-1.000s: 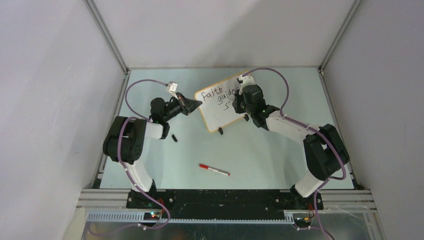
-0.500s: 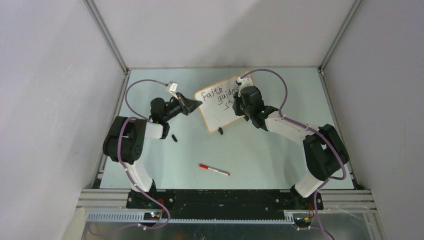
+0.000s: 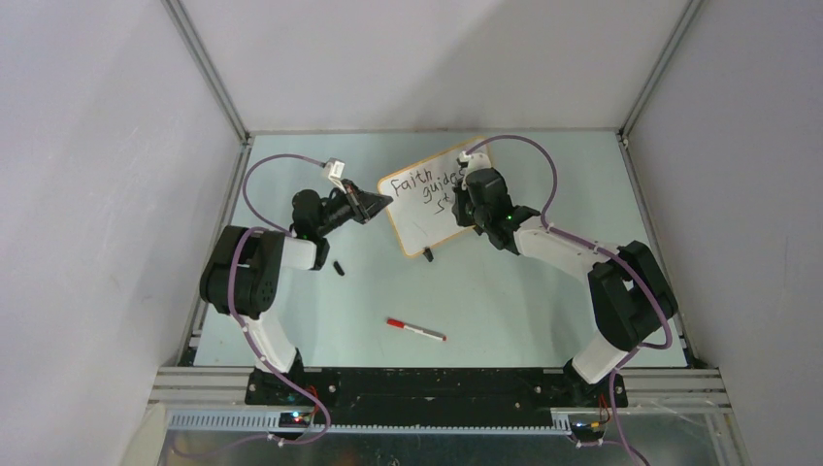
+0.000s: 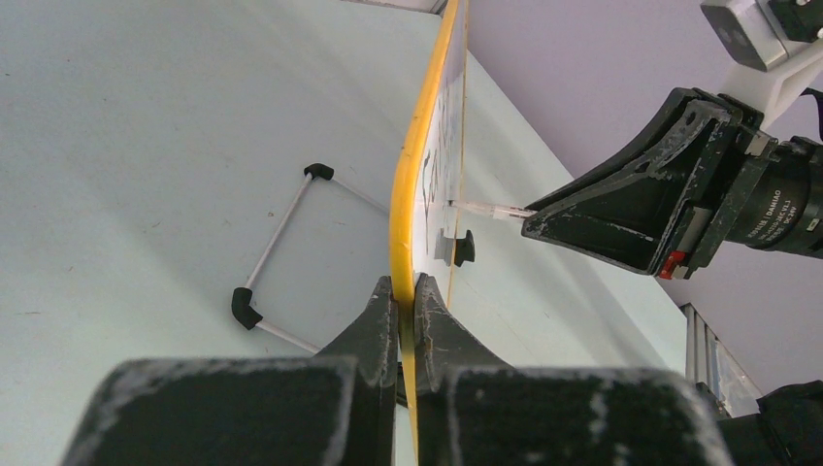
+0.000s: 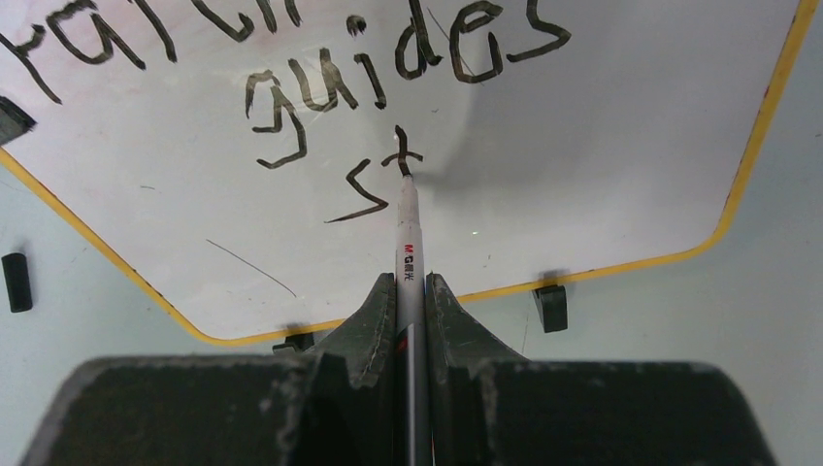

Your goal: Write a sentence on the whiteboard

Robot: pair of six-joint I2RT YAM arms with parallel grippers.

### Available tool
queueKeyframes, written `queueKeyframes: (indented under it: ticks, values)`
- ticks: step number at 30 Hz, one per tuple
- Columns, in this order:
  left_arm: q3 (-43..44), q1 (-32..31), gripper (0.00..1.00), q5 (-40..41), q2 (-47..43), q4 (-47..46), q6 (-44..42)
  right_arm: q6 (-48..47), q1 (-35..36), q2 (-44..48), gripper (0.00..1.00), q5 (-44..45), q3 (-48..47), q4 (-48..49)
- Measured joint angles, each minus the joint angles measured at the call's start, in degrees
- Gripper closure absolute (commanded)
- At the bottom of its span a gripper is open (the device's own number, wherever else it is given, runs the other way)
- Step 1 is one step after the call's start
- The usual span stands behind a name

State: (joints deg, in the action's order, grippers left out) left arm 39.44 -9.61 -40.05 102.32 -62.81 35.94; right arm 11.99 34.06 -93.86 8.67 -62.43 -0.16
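The whiteboard stands tilted at mid-table, white with an orange frame. My left gripper is shut on its left edge, one finger on each face. The sentence in black marker reads "faith", "guides" and, on a third line, "st". My right gripper is shut on a white marker, whose tip touches the board at the foot of the "t". From the left wrist, that marker meets the board face, with the right gripper behind it.
A red-capped marker lies on the table nearer the arm bases. A small black cap rests by the left arm. A wire stand props the board from behind. Black clip feet sit under its lower edge.
The right gripper has shifted slightly along the board and a "t" now stands after the "s" on the third line. The left gripper and board have stayed put.
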Motion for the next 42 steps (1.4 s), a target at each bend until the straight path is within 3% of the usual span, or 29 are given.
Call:
queueKeyframes:
  ticks: [32, 42]
  values:
    - [0.00, 0.00, 1.00, -0.02, -0.02, 0.00, -0.02, 0.22, -0.83, 0.11, 1.00, -0.11, 0.07, -2.54]
    - [0.00, 0.00, 1.00, -0.02, -0.02, 0.00, -0.02, 1.11, -1.22, 4.57, 1.00, -1.44, 2.12, -0.37]
